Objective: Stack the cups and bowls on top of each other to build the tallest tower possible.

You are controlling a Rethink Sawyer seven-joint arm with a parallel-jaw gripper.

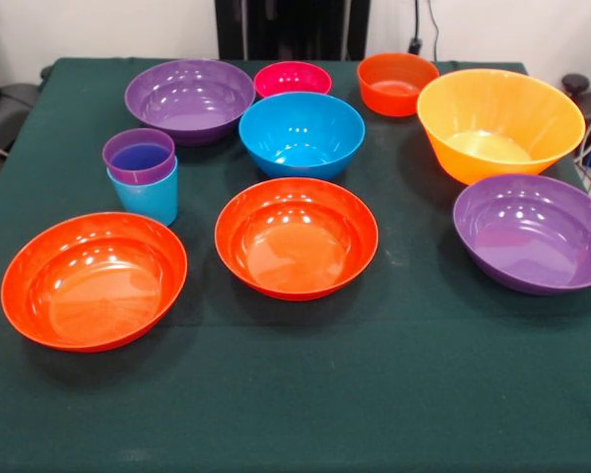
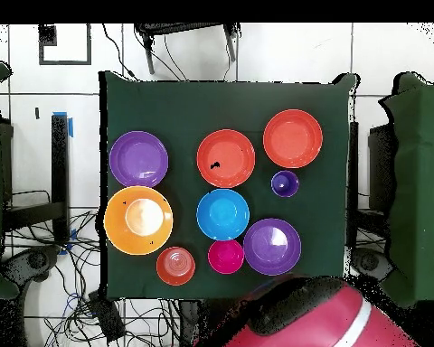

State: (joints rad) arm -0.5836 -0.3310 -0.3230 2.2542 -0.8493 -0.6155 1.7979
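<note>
The purple cup [image 1: 138, 155] sits nested in the light blue cup [image 1: 148, 197] at the left of the front view, forming a short tower. From overhead only its purple top [image 2: 285, 184] shows. Around it stand separate bowls: two wide orange-red [image 1: 94, 279] [image 1: 295, 236], two wide purple [image 1: 189, 99] [image 1: 532, 232], a medium blue [image 1: 301, 133], a small pink [image 1: 293, 79], a small orange [image 1: 396, 83] and a large deep yellow-orange [image 1: 499, 123]. No gripper shows. Only the arm's red body [image 2: 297, 316] appears at the bottom of the overhead view.
The table is covered with a dark green cloth [image 1: 394, 394]. The black pedestal [image 1: 291, 28] stands at its far side. Cables lie on the floor beside the table [image 2: 85, 298]. Dark chairs stand at both sides [image 2: 410, 181].
</note>
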